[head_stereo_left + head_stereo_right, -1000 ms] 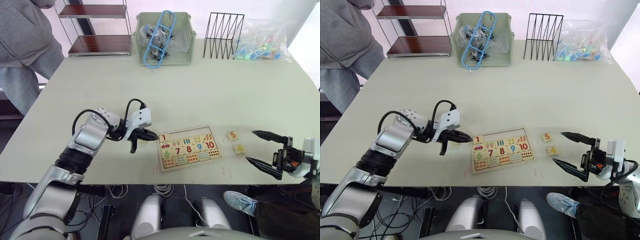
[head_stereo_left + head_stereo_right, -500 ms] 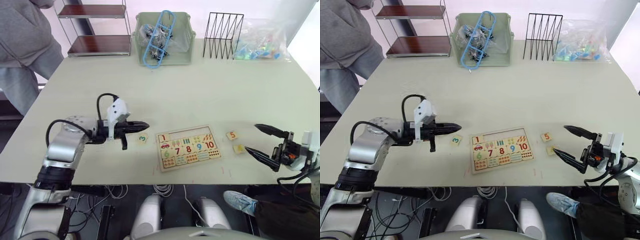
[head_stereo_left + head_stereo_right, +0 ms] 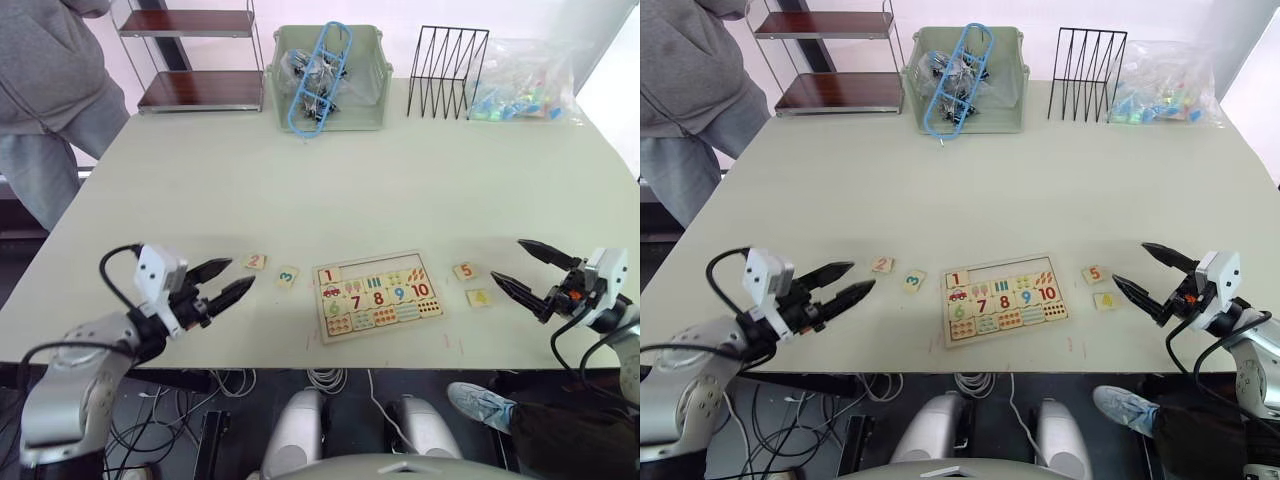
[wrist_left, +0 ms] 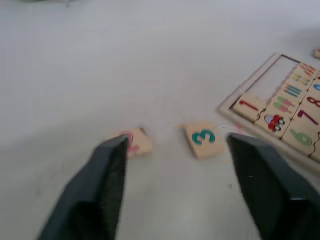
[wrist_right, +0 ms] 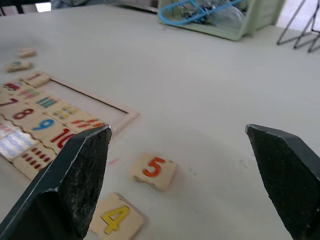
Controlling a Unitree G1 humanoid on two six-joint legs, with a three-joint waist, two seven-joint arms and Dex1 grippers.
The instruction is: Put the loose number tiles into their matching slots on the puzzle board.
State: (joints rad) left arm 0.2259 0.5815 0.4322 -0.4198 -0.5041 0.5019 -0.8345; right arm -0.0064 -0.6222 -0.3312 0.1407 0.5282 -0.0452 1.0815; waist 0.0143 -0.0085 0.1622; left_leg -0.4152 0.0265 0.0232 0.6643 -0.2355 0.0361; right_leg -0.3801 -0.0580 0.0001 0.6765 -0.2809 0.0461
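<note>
The puzzle board (image 3: 377, 294) is my landmark on the surface (image 3: 400, 190). The 1 tile (image 3: 329, 275) already sits in the board's top row at its left end; the rest of that row is bare. To the board's left lie the 3 tile (image 3: 288, 276), just beside the frame, and the 2 tile (image 3: 256, 262), a little further out. To its right lie the 5 tile (image 3: 464, 270) and, nearer me, the 4 tile (image 3: 479, 297).

My left pincer (image 3: 220, 282) hangs released and empty, left of the 2 and clear of it. My right pincer (image 3: 521, 268) is likewise spread and empty, right of the 4 and 5.

I judge the next step is picking up the 2. To do it well I should come down from above, straddle the tile squarely, and close on opposite edges so it stays flat. Then I should lower it level beside the 1 and let go only once it is seated.
</note>
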